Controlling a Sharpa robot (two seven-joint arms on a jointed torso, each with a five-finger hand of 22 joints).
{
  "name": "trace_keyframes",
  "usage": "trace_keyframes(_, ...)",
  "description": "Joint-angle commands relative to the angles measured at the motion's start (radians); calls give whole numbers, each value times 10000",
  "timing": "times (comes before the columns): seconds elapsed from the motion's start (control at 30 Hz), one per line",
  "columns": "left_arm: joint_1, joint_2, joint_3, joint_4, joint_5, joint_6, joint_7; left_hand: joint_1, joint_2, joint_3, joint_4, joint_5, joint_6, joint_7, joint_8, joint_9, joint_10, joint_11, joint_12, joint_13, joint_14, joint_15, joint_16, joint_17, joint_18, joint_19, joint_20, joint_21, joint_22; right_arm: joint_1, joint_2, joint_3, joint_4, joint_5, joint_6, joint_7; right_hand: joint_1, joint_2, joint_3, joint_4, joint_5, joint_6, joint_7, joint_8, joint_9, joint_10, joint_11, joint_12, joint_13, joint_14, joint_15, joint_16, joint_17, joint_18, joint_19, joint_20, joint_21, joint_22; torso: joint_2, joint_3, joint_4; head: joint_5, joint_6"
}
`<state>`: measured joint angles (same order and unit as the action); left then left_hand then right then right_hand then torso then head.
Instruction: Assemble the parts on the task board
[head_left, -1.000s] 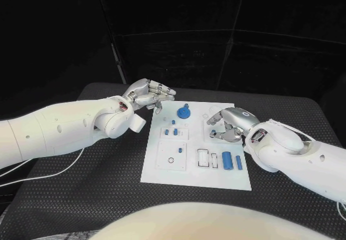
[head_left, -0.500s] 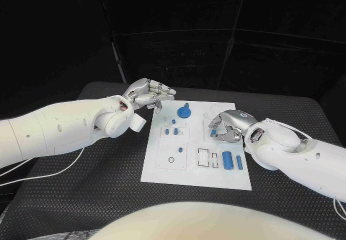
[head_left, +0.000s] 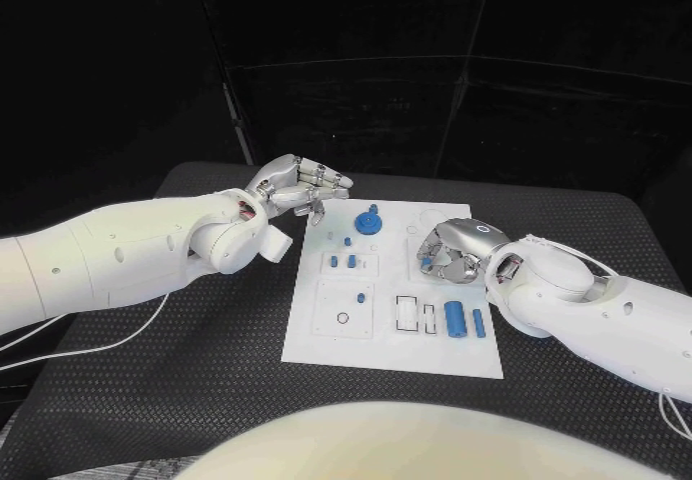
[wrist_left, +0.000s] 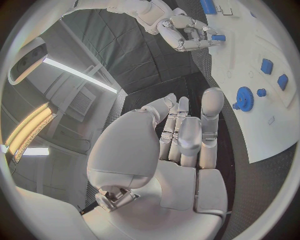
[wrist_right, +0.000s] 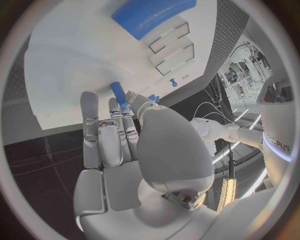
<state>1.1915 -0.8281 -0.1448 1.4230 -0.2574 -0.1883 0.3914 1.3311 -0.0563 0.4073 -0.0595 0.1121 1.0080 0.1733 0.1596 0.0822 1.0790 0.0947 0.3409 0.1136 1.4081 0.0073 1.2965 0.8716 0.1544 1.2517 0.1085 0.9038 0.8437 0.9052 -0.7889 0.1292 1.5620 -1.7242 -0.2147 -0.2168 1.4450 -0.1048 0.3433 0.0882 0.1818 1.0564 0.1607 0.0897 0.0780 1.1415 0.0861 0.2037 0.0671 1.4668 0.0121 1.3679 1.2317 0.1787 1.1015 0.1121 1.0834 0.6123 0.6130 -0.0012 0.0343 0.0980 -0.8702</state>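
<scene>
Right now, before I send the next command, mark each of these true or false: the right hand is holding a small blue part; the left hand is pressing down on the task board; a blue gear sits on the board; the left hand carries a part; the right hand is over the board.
1. The right hand holds a small blue peg. True.
2. The left hand presses down on the task board. False: it hovers at the board's far left corner, touching nothing.
3. A blue gear sits on the board. True, near its far edge.
4. The left hand carries a part. False: its fingers are curled with nothing in them.
5. The right hand is over the board. True, above its right side.
</scene>
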Motion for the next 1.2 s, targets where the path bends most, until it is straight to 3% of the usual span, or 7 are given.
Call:
trace_keyframes(0.03,15,0,9,22,46,61,110,-79,-37,72,0,-27,-73,7,12,-17,-43,-1,34,12,-82,13,-45,-1,52,-89,11,-53,3,16,43,5,-19,25,41,10,33,48,113,-3,-18,173,-46,70,18,210,-32,25,7,436,-106,65,42,-95,71,-30,67,57,2,2,-2,9,-4)
trace_keyframes(0.33,16,-14,9,35,46,67,97,-71,-27,84,-9,-25,-73,5,19,-18,-54,-3,50,18,-80,15,-36,12,50,-80,15,-42,17,14,75,4,-127,-345,-53,-414,344,258,527,-226,-267,580,-193,185,55,686,-195,-40,39,458,-252,158,145,-136,198,-179,247,301,-3,-5,9,7,-25)
trace_keyframes(0.63,17,-17,9,37,46,84,84,-71,-27,84,-9,-25,-73,5,19,-18,-54,-3,50,18,-80,15,-36,12,50,-80,15,-42,17,14,117,3,-211,-775,346,-783,457,184,772,-442,-252,538,-139,99,14,679,-152,-211,20,456,-232,178,158,-154,201,-192,328,381,-6,-4,5,30,-25)
trace_keyframes(1.2,19,-32,9,47,46,78,56,-74,-29,84,-11,-27,-76,7,20,-18,-60,-1,54,20,-82,16,-37,6,56,-92,16,-69,-12,13,153,-2,-170,-718,886,-787,371,89,804,-474,-289,543,-118,68,0,704,-132,-278,21,447,-213,165,126,-157,180,-175,352,398,-9,-5,0,40,-25)
